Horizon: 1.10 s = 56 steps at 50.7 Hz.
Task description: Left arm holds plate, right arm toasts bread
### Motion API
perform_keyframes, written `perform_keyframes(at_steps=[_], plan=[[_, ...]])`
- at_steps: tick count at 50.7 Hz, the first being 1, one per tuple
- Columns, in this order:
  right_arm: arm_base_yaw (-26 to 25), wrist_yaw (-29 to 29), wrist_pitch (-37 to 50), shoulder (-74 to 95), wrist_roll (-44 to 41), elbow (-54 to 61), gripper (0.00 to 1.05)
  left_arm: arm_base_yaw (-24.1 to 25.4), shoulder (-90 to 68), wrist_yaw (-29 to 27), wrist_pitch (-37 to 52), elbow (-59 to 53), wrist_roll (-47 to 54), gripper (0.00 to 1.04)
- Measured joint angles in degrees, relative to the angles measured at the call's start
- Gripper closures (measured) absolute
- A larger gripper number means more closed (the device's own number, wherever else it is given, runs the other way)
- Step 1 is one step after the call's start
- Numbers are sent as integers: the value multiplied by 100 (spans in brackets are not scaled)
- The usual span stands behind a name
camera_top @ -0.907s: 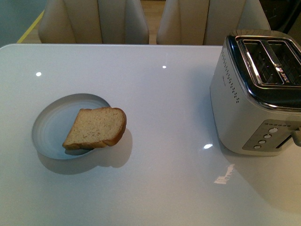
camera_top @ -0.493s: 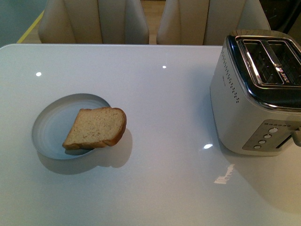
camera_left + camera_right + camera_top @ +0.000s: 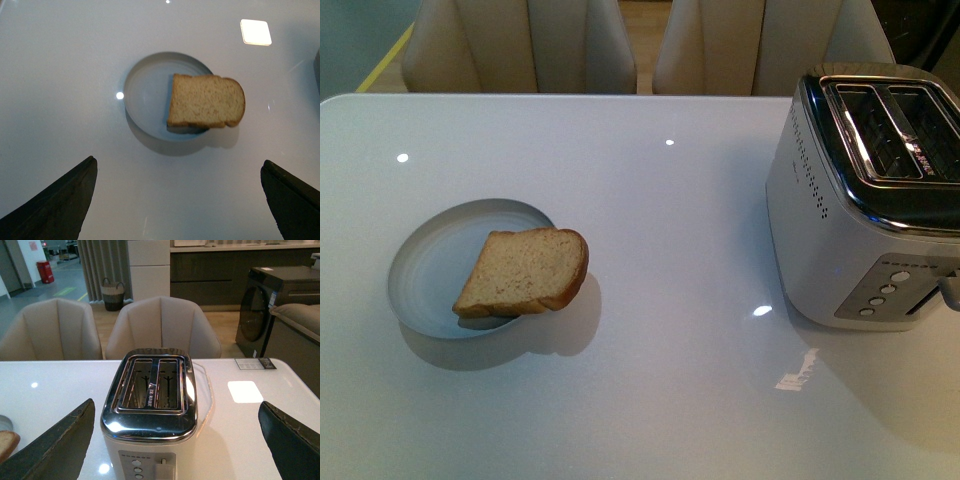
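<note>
A slice of brown bread [image 3: 525, 272] lies on a round pale plate [image 3: 430, 270] at the left of the white table, its rounded end hanging over the plate's right rim. Neither arm shows in the front view. In the left wrist view the bread [image 3: 206, 101] and the plate [image 3: 145, 92] lie ahead of my open, empty left gripper [image 3: 177, 170], which hangs above bare table short of the plate. My right gripper [image 3: 175, 410] is open and empty, facing a silver two-slot toaster [image 3: 150, 410]; a corner of the bread [image 3: 7, 442] shows at that view's edge.
The toaster [image 3: 870, 190] stands at the table's right edge, slots up, with buttons and a lever on its near end. Two beige chairs [image 3: 640, 45] stand behind the table. Bare tabletop [image 3: 670, 250] lies between plate and toaster.
</note>
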<state>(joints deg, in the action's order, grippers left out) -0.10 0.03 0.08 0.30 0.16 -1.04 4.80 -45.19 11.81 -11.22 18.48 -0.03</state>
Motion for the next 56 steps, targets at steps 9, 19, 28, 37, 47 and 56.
perform_keyframes(at_steps=[9, 19, 28, 37, 47, 56], plan=[[0, -2, 0, 0, 0, 0, 9, 166, -2433, 142, 1808, 643, -184, 7], [0, 0, 0, 0, 2, 0, 9, 323, -4948, -37, 2715, 1508, -929, 7], [0, -2, 0, 0, 0, 0, 9, 293, -6461, -269, 2865, 2103, -1613, 7], [0, -2, 0, 0, 0, 0, 9, 190, -7696, -575, 2857, 2726, -2256, 7], [0, -2, 0, 0, 2, 0, 9, 52, -8255, -713, 2859, 3082, -2435, 7], [0, -2, 0, 0, 0, 0, 9, -129, -8579, -774, 2859, 3272, -2490, 7]])
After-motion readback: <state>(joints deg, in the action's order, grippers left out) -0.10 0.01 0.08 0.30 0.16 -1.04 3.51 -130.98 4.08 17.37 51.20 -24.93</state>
